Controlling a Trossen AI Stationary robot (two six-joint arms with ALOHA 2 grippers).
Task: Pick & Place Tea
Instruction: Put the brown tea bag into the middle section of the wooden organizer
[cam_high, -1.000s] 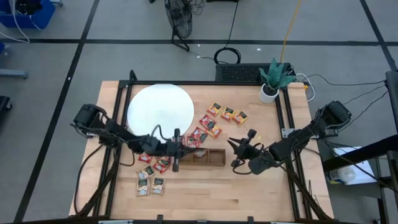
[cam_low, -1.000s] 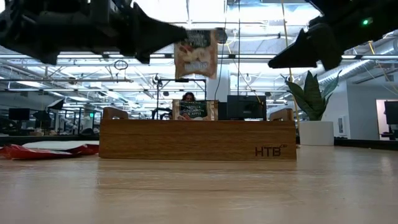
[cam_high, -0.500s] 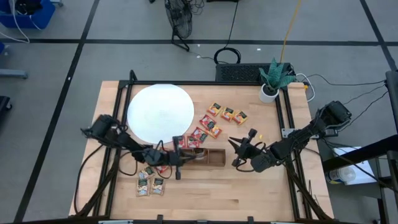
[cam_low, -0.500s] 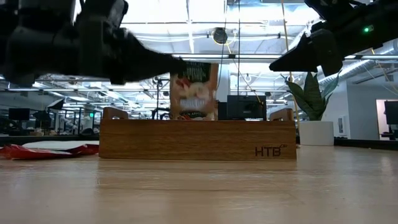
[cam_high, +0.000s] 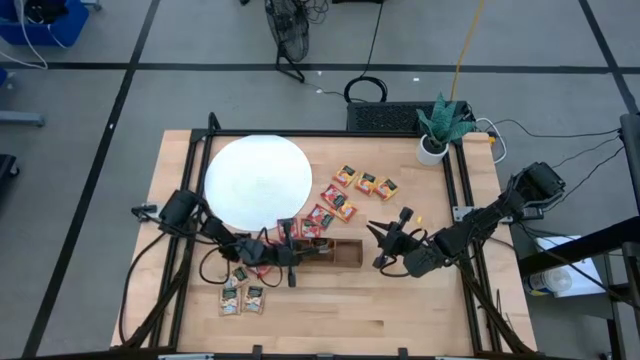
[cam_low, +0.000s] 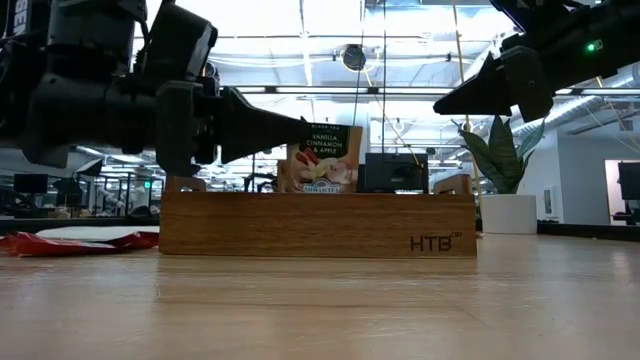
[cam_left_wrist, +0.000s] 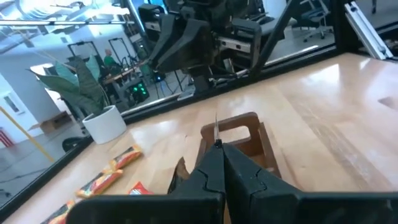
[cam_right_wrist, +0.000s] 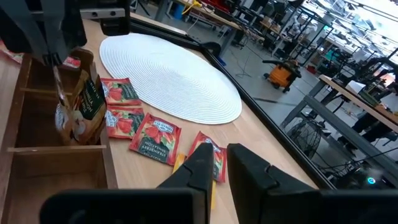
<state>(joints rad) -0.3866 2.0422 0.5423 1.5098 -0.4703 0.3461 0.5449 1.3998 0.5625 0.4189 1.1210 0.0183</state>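
Sachets: seven red (cam_high: 338, 204), three pale (cam_high: 243, 296), one tray (cam_high: 345, 254)

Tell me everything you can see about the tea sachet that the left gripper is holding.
The tea sachet is a small flat packet that looks like printed paper, with a dark green band reading "Vanilla, Cinnamon & Apple" above a pale picture area. It stands upright, its lower part sunk in the wooden tray. The left gripper, shut, pinches its top edge. In the right wrist view it stands in a middle compartment, against another sachet behind it. In the left wrist view it shows edge-on as a thin line.
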